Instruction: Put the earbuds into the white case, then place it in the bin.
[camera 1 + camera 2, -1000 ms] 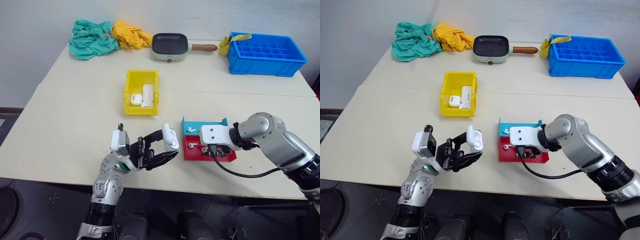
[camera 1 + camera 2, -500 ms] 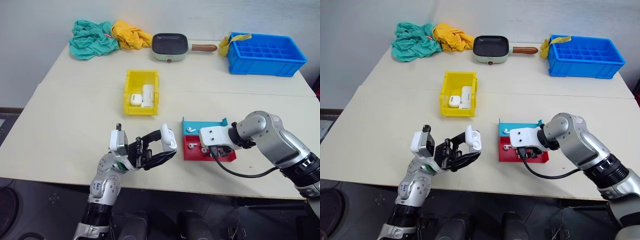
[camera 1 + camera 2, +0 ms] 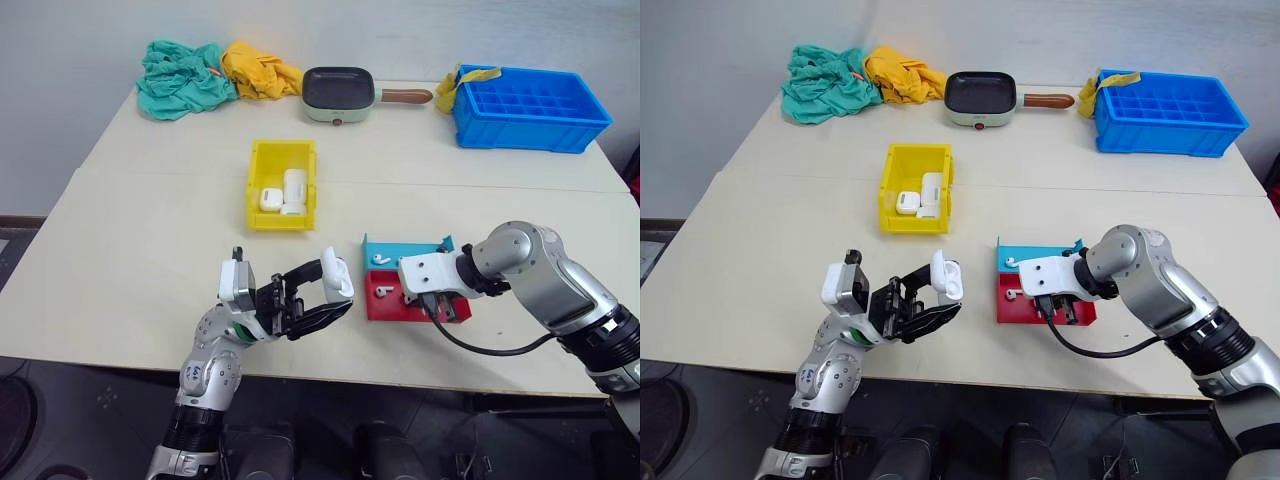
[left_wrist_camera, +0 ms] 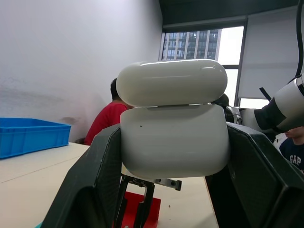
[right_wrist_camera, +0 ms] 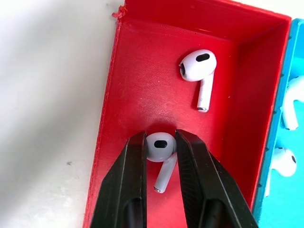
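Right wrist view resolves what the head views cannot: the right gripper has its two black fingers pinched on the bulb of one glossy white earbud lying in the matte red tray, stem pointing toward 6 o'clock, with a second earbud loose at about 1 o'clock from it and more in the adjoining teal tray. Left wrist view shows the left gripper clamped on the white case, a smooth rounded-rectangular shell with its lid wide open, held up off the beige table. From the head views, the yellow bin, already holding other white cases, sits at 12 o'clock from the left gripper, well apart.
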`<state>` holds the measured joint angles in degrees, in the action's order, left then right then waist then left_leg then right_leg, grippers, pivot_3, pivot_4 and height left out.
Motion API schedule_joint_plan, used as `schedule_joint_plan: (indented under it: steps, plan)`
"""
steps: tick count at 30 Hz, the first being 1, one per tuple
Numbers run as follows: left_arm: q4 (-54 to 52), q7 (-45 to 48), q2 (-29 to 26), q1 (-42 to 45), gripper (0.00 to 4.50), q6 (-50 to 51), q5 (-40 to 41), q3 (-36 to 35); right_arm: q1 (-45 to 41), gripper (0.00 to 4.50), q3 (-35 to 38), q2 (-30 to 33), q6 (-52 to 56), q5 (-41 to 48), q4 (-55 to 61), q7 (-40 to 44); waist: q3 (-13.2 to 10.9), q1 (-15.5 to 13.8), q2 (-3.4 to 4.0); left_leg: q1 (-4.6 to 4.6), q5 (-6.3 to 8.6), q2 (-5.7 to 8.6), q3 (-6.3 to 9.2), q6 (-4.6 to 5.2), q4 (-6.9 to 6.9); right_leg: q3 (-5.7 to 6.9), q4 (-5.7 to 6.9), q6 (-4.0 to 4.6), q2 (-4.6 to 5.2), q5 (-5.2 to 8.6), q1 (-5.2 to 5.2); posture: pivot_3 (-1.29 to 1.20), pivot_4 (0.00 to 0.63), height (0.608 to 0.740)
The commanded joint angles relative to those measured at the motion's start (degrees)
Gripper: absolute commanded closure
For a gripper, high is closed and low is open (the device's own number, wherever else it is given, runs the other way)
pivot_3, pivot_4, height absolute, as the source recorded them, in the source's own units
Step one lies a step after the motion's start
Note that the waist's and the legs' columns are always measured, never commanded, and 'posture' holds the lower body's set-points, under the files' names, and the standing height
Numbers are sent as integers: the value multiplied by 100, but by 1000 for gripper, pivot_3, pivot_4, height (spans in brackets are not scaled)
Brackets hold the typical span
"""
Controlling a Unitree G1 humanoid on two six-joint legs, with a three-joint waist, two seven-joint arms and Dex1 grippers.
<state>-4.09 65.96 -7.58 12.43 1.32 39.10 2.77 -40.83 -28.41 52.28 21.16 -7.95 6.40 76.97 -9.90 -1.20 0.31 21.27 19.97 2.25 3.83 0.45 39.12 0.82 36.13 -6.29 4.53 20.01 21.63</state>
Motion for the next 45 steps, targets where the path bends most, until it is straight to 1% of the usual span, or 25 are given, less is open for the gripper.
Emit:
schedule_joint_plan:
  steps: [1, 2, 6, 10, 13, 14, 15, 17, 18, 20, 22, 24, 26, 29, 34, 38, 45]
  plan:
    - [-275, -14, 3, -54, 1704, -40, 91, -24, 79, 3904, 73, -11, -35, -81, -50, 55, 0, 0, 0, 0, 0, 0, 0, 0, 0, 0, 0, 0, 0, 0, 0, 0, 150, 740]
    - [-279, -13, 7, -55, 1704, -46, 91, -25, 86, 3996, 80, -15, -37, -74, -49, 53, 0, 0, 0, 0, 0, 0, 0, 0, 0, 0, 0, 0, 0, 0, 0, 0, 150, 740]
    - [-297, 26, 37, -41, 1704, -61, 141, -24, 155, 4026, 203, -12, -24, 21, 4, 13, 0, -5, 0, 0, 0, 0, 0, 0, 0, 0, 0, 0, 0, 0, 0, 0, 150, 740]
    - [-439, 232, 153, -32, 1704, 31, 509, -13, 586, 4026, 1162, 220, -136, 766, 408, 22, -1, -29, -1, 2, 0, 1, 3, 0, 0, 2, -2, 0, 2, 0, -1, 0, 150, 740]
    - [-531, 227, 176, 74, 1704, 233, 650, 46, 1255, 4026, 2436, 240, -116, 1976, 869, 146, -1, -26, -1, 6, 1, 2, 8, 0, -2, 7, -4, 0, 2, 0, 0, 0, 150, 740]
    - [-543, 230, 180, 95, 1704, 266, 679, 49, 1402, 4026, 2688, 227, -82, 2225, 978, 148, -1, -21, -1, 5, 1, 1, 10, 0, -2, 10, -5, 0, 2, 0, -2, 0, 150, 740]
    - [-550, 284, 215, 158, 1704, 286, 738, 65, 1611, 4026, 3302, 18, 265, 3096, 1218, 152, -1, -22, -1, 6, 1, 1, 10, 0, -2, 10, -6, 0, 1, 0, -4, 0, 150, 740]
    - [-552, 376, 290, 276, 1704, 352, 865, 86, 1857, 4026, 4416, -578, 745, 4679, 1614, -357, -3, -17, -4, 4, 1, -3, 12, 0, -2, 11, -6, 0, -1, 0, -8, 0, 150, 740]
    - [-541, 426, 345, 338, 1704, 335, 895, 98, 1893, 4026, 4870, -917, 862, 5339, 1797, -811, -4, -11, -6, 3, 1, -4, 12, -1, 1, 12, -4, 0, -1, 0, -10, 0, 150, 740]
    - [-487, 439, 438, 441, 1704, 346, 932, 102, 1852, 4026, 5211, -1290, 1109, 6059, 2129, -1639, -2, 4, -4, 1, -1, -4, 11, -2, 2, 10, -2, 0, -2, 0, -10, 0, 150, 740]
    - [-422, 469, 529, 544, 1704, 363, 946, 114, 1832, 4026, 5232, -1541, 1159, 6443, 2470, -2176, -3, 2, -4, -1, -1, -3, 11, -3, 2, 9, 2, 0, -1, 0, -11, 0, 150, 740]
    - [-369, 507, 606, 648, 1704, 401, 946, 146, 1804, 4026, 5081, -1821, 1059, 6671, 2772, -2567, -2, 1, -4, -1, -1, -4, 11, -3, 1, 9, 1, 0, -2, 0, -10, 0, 150, 740]
    - [-333, 461, 714, 796, 1704, 473, 1004, 146, 1736, 4026, 4804, -2140, 912, 6700, 3048, -2896, -2, -4, -4, -1, -1, -2, 11, -3, -2, 9, 2, 0, -2, 0, -7, 0, 150, 740]
    - [-344, 389, 818, 961, 1704, 615, 1104, 109, 1648, 4026, 4475, -2395, 798, 6683, 3253, -3182, -2, -5, -4, 1, -1, 1, 11, -2, 0, 7, 4, 0, -2, 0, -6, 0, 150, 740]
    - [-406, 315, 872, 1129, 1704, 844, 1249, 76, 1523, 4026, 3962, -2658, 566, 6510, 3355, -3340, -3, -3, -4, 1, -1, 1, 13, -2, -2, 8, 7, 0, -2, 0, -4, 0, 150, 740]
    - [-442, 274, 896, 1179, 1704, 920, 1276, 55, 1597, 4026, 3625, -2753, 301, 6198, 3259, -3212, -2, -2, -4, 0, -1, 2, 13, -2, -1, 8, 8, 0, -2, 0, -4, 0, 150, 740]
    - [-472, 334, 855, 1166, 1704, 939, 1201, 60, 1636, 4026, 3381, -2817, 3, 5860, 3021, -3188, -3, 2, -4, 0, -1, 1, 13, -2, -1, 8, 8, 0, -3, 0, -4, 0, 150, 740]
